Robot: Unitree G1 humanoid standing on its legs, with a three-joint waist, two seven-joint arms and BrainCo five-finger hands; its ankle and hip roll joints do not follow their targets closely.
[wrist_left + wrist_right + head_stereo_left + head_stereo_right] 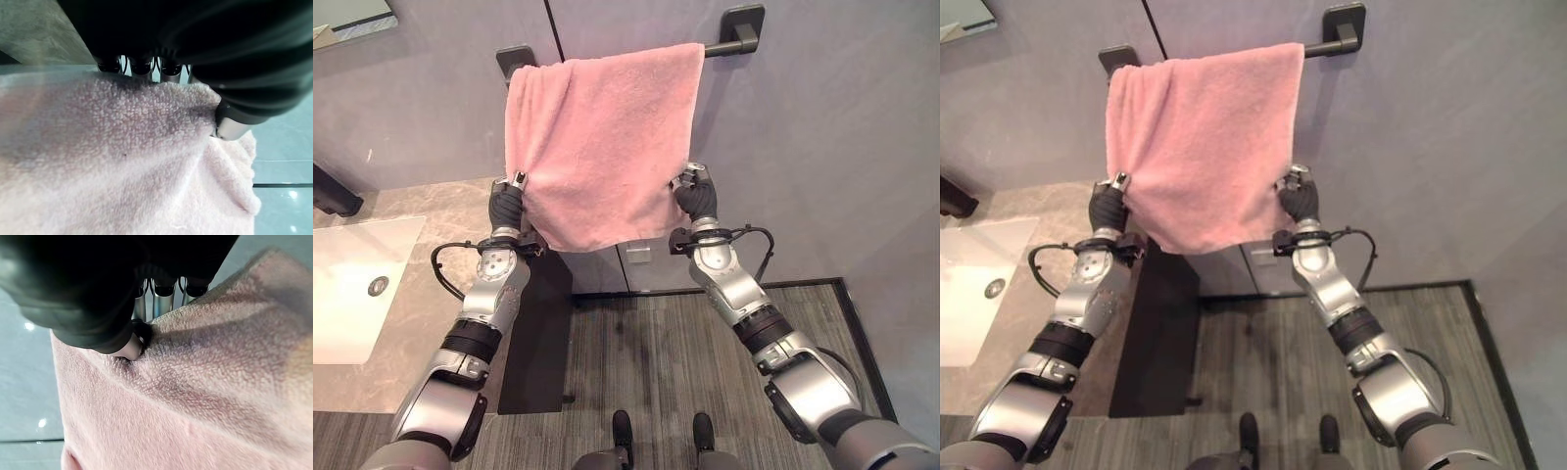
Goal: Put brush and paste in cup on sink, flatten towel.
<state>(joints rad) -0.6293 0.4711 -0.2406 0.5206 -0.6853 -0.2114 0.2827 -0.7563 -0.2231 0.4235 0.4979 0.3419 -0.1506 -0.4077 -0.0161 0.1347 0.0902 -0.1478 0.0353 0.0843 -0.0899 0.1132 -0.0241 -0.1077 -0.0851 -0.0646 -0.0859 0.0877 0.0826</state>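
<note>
A pink towel [602, 137] hangs over a dark wall rail [729, 44], its lower edge slanting. My left hand [507, 204] holds the towel's left edge near the bottom, and its thumb [230, 128] presses the cloth against the fingers. My right hand [697, 196] grips the towel's right lower edge the same way, thumb [128, 346] pinching the cloth [205, 382]. Both arms reach up and forward to the towel.
A white sink basin [352, 284] is set in a beige stone counter [421, 294] at the left. A dark tap [333, 194] stands behind it. A grey wall [822, 147] backs the rail, and a dark cabinet side [536, 333] drops to a grey wood floor [656, 343].
</note>
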